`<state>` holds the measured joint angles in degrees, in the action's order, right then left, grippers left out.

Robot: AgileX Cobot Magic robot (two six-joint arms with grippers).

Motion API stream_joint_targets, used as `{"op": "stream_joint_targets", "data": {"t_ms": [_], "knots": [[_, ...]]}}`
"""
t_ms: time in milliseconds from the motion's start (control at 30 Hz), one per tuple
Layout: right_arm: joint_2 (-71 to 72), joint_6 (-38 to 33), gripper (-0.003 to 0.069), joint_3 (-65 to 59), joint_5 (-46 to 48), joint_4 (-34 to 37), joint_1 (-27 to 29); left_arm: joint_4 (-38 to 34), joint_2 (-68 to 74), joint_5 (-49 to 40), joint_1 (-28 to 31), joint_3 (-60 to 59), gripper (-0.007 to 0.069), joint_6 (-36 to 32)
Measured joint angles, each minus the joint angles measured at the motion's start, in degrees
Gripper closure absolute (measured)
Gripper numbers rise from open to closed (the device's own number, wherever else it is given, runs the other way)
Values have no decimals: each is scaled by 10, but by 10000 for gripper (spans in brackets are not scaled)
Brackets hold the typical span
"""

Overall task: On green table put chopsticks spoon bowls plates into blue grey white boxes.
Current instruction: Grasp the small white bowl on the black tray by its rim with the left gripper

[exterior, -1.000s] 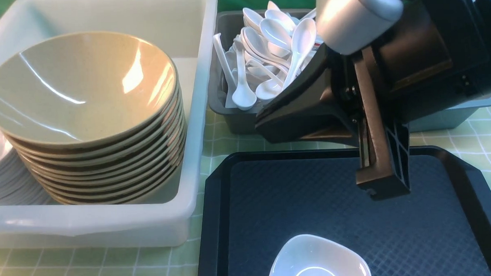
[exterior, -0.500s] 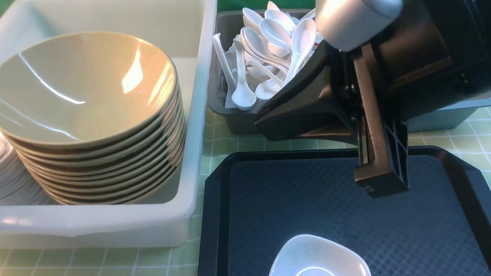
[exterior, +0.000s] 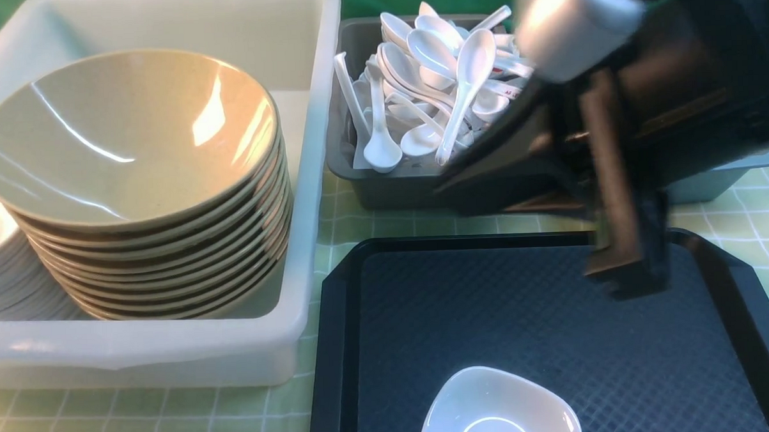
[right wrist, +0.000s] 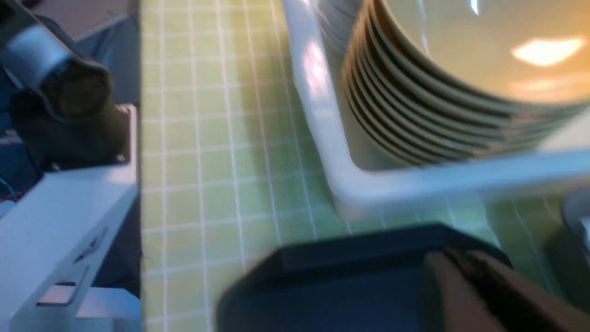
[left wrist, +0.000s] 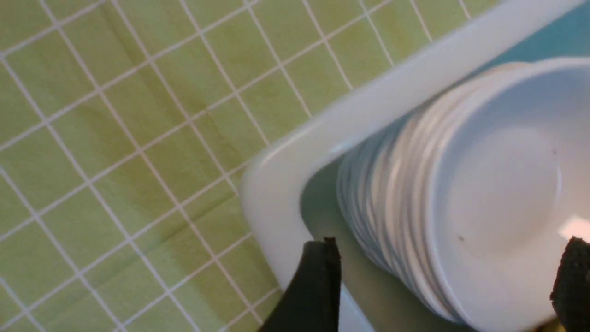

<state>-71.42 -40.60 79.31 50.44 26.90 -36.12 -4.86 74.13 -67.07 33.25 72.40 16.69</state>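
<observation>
Along the left edge of the green surface (exterior: 174, 415): translucent white box (exterior: 317, 116), loaded with stacked tan bowls (exterior: 126, 135) and, beside them, stacked white plates (left wrist: 498, 193). Toward the near edge: black tray (exterior: 490, 302) carrying a lone white plate (exterior: 500, 410), yet to be boxed. Along the far edge: grey box (exterior: 383, 190) heaped with white spoons (exterior: 431, 80); blue box (exterior: 728, 175) mostly hidden, no chopsticks in sight. Judged nearly done. Left hand (left wrist: 445, 281) shown only by its own wrist view, spread wide about the plate stack, clamping nothing. Right hand (exterior: 629, 265) pinched shut, empty, blurred above the tray.
</observation>
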Motion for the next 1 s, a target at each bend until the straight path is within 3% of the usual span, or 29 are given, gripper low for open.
{"op": "stream_joint_targets", "data": {"t_ms": [233,333,433,467,600,767,1000], "knots": [[78,29,612,-64,9,-13,43,-102,-73,-14,-226,4,30,-161],[130,30,605,-119,9,-15,49,-173,-86,-26,-382,4,74,-257],[172,32,601,-153,9,-15,50,-207,-69,-13,-516,4,111,-291],[175,32,601,-154,9,-16,50,-210,-66,-11,-524,4,113,-293],[222,36,597,-161,9,-16,51,-214,25,37,-665,4,160,-314],[240,52,590,-161,20,-16,51,-202,170,54,-733,21,183,-378],[240,59,582,-161,64,-16,51,-171,337,2,-739,118,230,-387]]}}
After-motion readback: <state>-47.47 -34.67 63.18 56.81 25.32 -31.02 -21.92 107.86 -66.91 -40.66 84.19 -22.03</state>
